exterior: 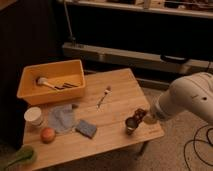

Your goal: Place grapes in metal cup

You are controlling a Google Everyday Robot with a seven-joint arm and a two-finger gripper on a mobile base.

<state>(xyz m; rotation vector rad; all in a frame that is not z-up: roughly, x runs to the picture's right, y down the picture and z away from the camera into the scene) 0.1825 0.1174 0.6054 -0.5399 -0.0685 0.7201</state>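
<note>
The gripper [142, 116] sits at lower right of the frame, at the end of my white arm [192, 97], which enters from the right edge. The claw is shut. The grapes [139, 114], a dark reddish cluster, are at its tip, just above and to the right of the cup [131, 125]; I cannot tell whether they touch its rim. The cup (short, shiny, dark inside) stands upright near the right front corner of the table [120, 90].

Left of the cup, near the table's front, lies a blue sponge [86, 129]. Touching it on the upper left is a grey cloth [62, 118], crumpled flat. Further left stands a white cup [34, 116], and just below it, toward the front edge, an orange fruit [48, 134]. Mid-table, above the sponge, a long thin utensil [103, 96] lies at a slant.

At upper left of the table rests a yellow bin [29, 93]; inside it I see a pale-handled brush [44, 82] and some dark items I cannot identify. At the lower left corner of the frame, partly over the table's corner, is a green object [17, 158]. A cable [199, 142] loops on the floor at lower right.
</note>
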